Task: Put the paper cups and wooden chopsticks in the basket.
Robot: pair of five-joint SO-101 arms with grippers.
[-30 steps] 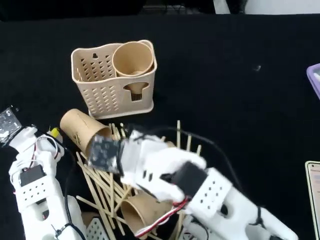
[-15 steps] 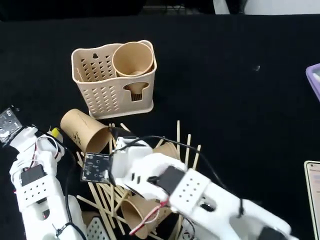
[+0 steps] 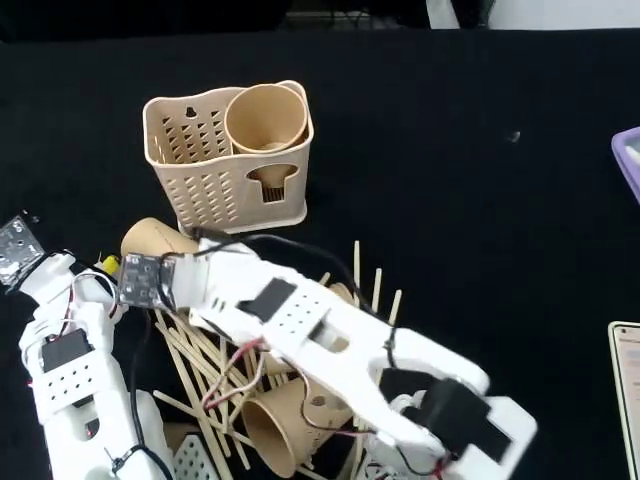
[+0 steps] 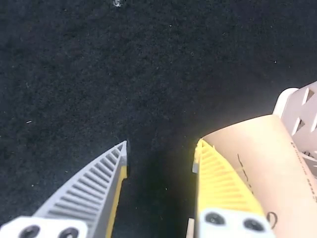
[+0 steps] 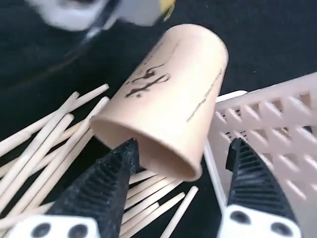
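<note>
Where chopsticks (image 5: pixel 49 130) scatter, tipped cup (image 5: pixel 163 99), basket (image 5: pixel 267 119) beside

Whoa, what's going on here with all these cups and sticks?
Two robot arms are tidying paper cups and wooden chopsticks into a basket. An upright cup already stands in it. The right gripper is open, with a finger on either side of the wall of a fallen cup next to the basket, not yet squeezing it. The left gripper is open beside that same cup. The chopsticks and two more cups lie on the table.
</note>
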